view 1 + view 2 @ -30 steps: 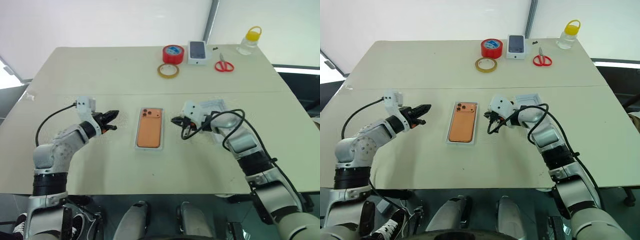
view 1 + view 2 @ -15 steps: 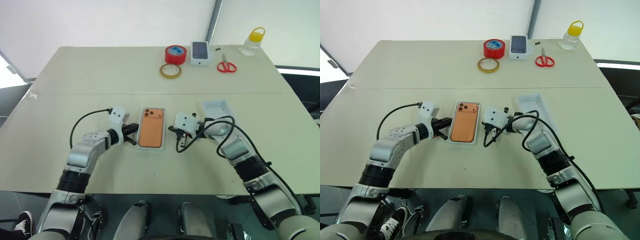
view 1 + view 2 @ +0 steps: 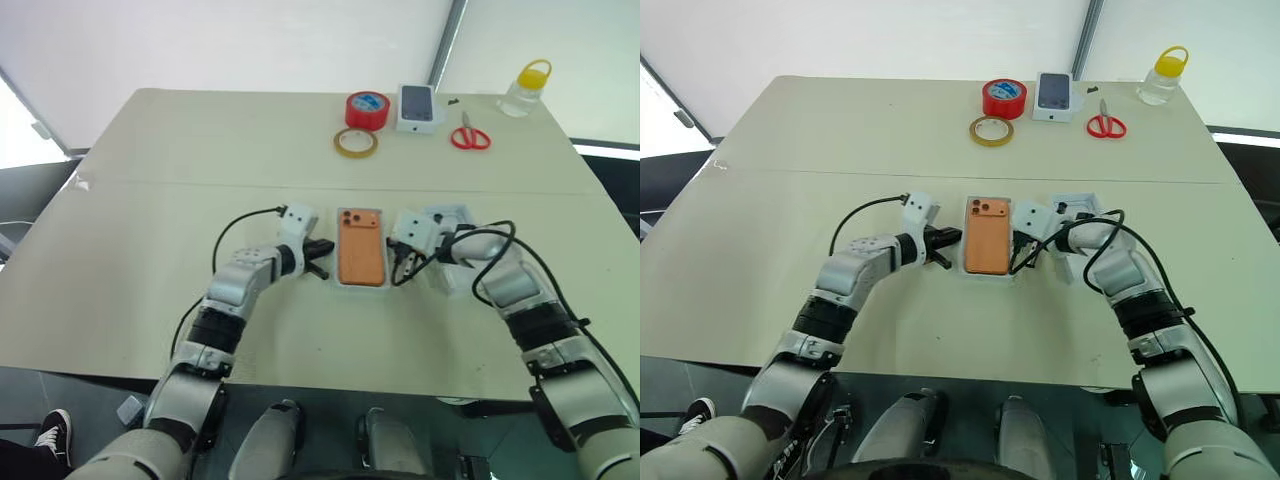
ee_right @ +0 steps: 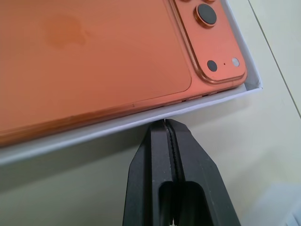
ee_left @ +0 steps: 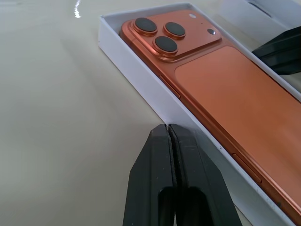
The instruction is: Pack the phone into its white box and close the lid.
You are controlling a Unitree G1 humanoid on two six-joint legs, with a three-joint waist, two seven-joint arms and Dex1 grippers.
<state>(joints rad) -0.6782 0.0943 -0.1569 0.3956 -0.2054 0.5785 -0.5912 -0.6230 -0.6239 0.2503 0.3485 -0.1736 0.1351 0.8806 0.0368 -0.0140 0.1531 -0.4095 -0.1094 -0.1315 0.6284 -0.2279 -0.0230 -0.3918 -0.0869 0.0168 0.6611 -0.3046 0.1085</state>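
Pale worktop (image 3: 180,200): phone (image 3: 360,250) lies inside the white box (image 5: 141,84). Left hand (image 5: 170,129) and right hand (image 4: 165,123), both pinched shut and empty, flank the box walls. Next, fetch the lid (image 3: 450,215) beside it.

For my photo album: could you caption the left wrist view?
Shut left gripper tips meet the white box wall, the phone lying inside.
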